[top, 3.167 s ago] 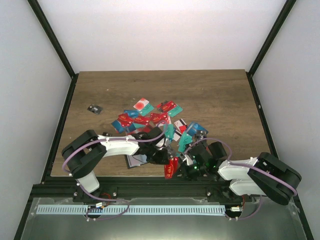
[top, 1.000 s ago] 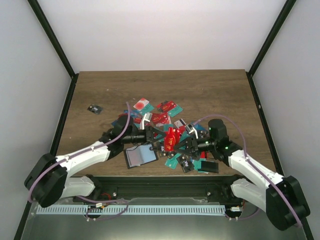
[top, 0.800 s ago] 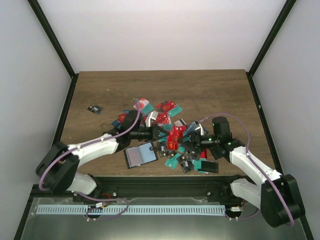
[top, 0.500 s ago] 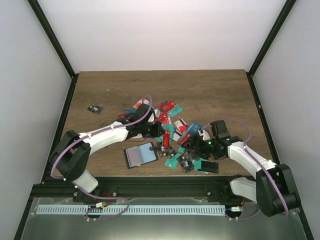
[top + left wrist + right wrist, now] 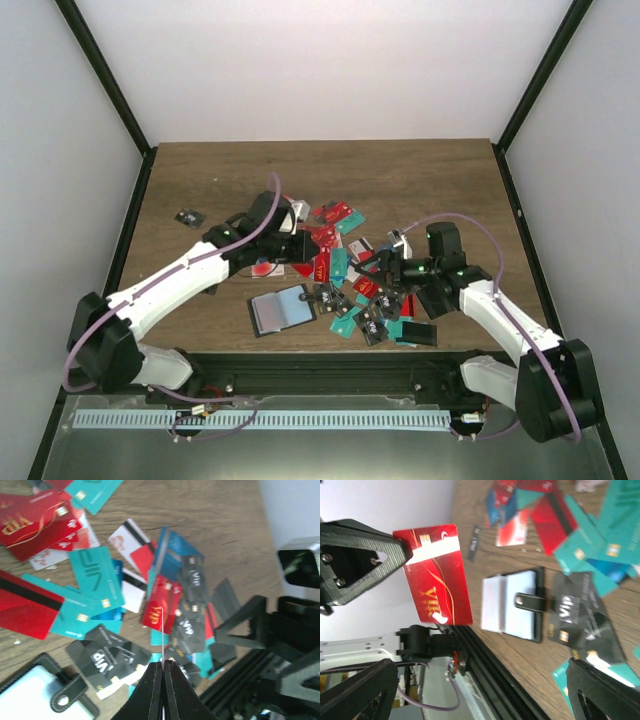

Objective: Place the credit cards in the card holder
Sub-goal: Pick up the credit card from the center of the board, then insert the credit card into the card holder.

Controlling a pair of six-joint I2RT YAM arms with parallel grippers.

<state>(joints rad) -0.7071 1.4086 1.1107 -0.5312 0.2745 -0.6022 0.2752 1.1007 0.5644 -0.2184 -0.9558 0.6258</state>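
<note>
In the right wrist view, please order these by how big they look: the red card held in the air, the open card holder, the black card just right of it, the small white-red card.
1. red card, only because it is nearest the camera
2. card holder
3. black card
4. white-red card

Card holder [image 5: 281, 311] left of credit cards [image 5: 338, 213]

wooden table [image 5: 420, 180], small black object [image 5: 188, 217]

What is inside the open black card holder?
The small black bifold card holder shows only pale grey-clear pockets, no coloured card; anything tucked deeper is hidden.
</note>
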